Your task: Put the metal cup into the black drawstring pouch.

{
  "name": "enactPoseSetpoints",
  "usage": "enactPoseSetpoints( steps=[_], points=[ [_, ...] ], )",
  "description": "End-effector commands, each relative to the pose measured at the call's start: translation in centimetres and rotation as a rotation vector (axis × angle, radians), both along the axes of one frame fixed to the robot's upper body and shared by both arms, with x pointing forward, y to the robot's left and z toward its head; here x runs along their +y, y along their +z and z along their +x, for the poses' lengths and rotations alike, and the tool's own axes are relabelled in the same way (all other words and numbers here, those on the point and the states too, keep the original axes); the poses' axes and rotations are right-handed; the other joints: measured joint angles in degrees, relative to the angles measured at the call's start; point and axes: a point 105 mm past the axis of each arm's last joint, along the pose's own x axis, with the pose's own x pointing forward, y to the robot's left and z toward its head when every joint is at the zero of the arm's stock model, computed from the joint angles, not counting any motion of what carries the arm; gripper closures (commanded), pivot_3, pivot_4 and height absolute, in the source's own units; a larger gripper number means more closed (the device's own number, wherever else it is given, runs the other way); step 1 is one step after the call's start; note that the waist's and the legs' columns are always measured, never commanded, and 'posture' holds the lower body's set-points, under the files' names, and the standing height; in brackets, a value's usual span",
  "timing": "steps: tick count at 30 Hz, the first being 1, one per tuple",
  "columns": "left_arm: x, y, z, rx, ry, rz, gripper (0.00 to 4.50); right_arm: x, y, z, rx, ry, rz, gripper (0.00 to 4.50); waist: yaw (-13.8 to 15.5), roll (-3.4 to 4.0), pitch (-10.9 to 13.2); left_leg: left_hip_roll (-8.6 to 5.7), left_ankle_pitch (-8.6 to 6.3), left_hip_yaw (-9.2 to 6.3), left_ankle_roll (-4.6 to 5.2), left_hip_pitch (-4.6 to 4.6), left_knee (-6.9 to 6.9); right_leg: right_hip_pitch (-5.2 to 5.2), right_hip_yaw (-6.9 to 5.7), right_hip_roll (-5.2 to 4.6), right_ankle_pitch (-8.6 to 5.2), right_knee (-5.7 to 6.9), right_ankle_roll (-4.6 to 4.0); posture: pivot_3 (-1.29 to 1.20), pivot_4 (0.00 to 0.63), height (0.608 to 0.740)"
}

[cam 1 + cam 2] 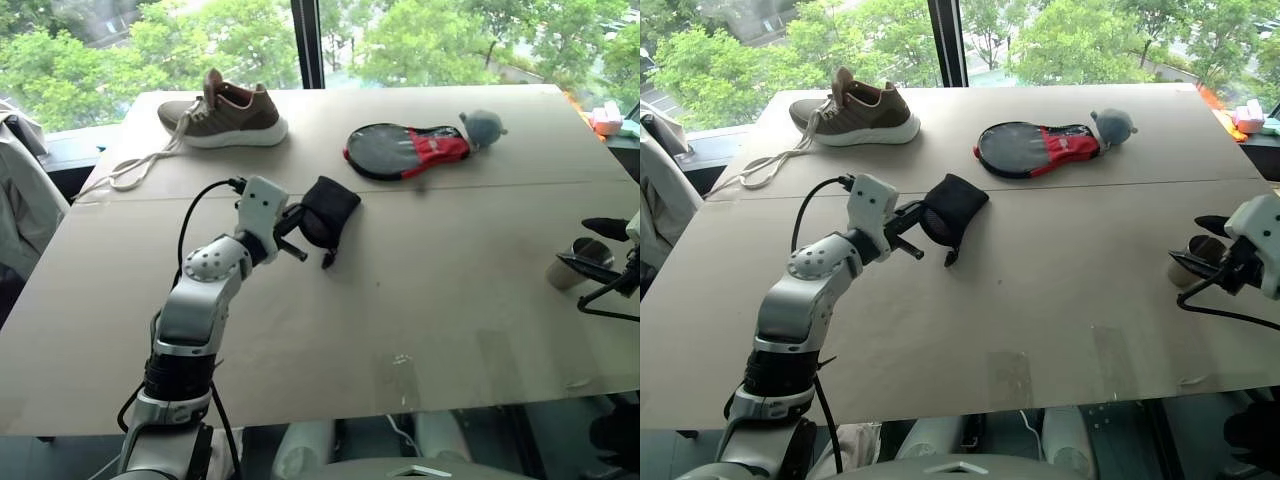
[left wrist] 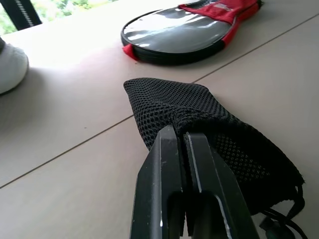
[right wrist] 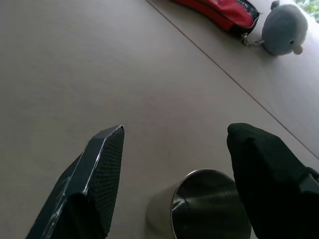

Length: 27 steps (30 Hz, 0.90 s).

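The black drawstring pouch is being pinched at its edge by the left gripper, whose fingers are pressed together on the mesh, with the bag hanging past the fingertips. The metal cup is standing on the table, between the spread fingers of the right gripper and just short of their tips, not being gripped. Judging by this, the pouch-holding step is under way and the cup grasp is being prepared; closing on the cup is called for next. The cup's base is being cut off, and the pouch mouth and cord are only partly visible.
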Motion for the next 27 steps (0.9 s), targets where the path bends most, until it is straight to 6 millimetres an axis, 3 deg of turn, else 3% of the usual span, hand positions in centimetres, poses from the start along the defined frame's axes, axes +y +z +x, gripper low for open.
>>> enactPoseSetpoints(
  steps=[1, 9, 13, 17, 20, 22, 24, 27],
  points=[
    [-1.4, 2.2, -0.3, -0.035, -0.032, -0.035, 4.49, -0.2, 0.3, 0.0, 0.038, -0.002, -0.011, 1.16, 0.0, -0.04, 0.0, 0.0, 0.0, -0.01, 0.0, 0.0, 0.0, 0.0, 0.0, 0.01, 0.0, 0.0, 0.0, 0.0, 0.15, 0.74],
    [-2.8, 3.8, -0.3, -0.013, -0.033, -0.12, 4.49, -1.2, -2.4, 1.2, 0.139, -0.057, -0.06, 1.16, -0.1, -0.13, 0.1, -0.01, 0.01, 0.02, -0.02, 0.01, 0.02, 0.0, 0.04, 0.02, 0.02, 0.0, 0.05, 0.0, 0.15, 0.74],
    [-3.4, 4.1, -0.4, 0.006, -0.039, -0.149, 4.5, -1.7, -2.6, 1.8, 0.13, -0.066, -0.083, 2.37, -0.1, -0.14, 0.1, -0.03, 0.02, 0.0, -0.04, -0.01, 0.04, 0.0, 0.04, 0.01, 0.03, -0.01, 0.06, 0.0, 0.15, 0.74],
    [-4.0, 4.2, -0.4, 0.028, -0.044, -0.186, 4.5, -1.8, -2.6, 1.5, 0.143, -0.057, -0.102, 4.12, -0.1, -0.14, 0.1, -0.02, 0.14, 0.01, -0.25, -0.01, 0.04, 0.0, 0.06, 0.03, 0.03, -0.02, 0.06, 0.0, 0.15, 0.74],
    [-4.4, 4.3, -0.2, 0.056, -0.047, -0.223, 4.5, -1.5, -2.8, 1.0, 0.159, -0.053, -0.091, 4.32, 0.0, -0.19, 0.1, -0.02, 0.14, -0.01, -0.23, -0.02, 0.05, 0.02, 0.04, 0.03, 0.03, -0.01, 0.07, 0.0, 0.15, 0.74],
    [-4.8, 4.4, -0.1, 0.086, -0.053, -0.264, 4.5, -0.8, -2.2, 1.1, 0.125, -0.042, -0.077, 4.32, -0.1, -0.19, 0.1, -0.03, 0.11, -0.02, -0.19, -0.01, 0.08, 0.03, 0.05, 0.03, 0.04, -0.01, 0.08, 0.0, 0.15, 0.74],
    [-5.3, 4.5, 0.0, 0.134, -0.057, -0.328, 4.5, 1.3, -0.9, 1.5, 0.057, 0.017, -0.014, 4.32, -0.1, -0.2, 0.1, -0.03, 0.12, -0.02, -0.2, -0.01, 0.1, 0.03, 0.05, 0.04, 0.05, 0.0, 0.1, 0.0, 0.15, 0.74],
    [-6.2, 4.4, 0.4, 0.195, -0.067, -0.386, 4.5, 6.6, 1.8, 1.3, -0.011, 0.164, 0.221, 4.32, -0.3, -0.21, 0.1, 0.0, 0.11, -0.01, -0.19, 0.02, 0.1, 0.03, 0.08, 0.09, 0.06, 0.02, 0.11, 0.0, 0.15, 0.74]
  ],
)
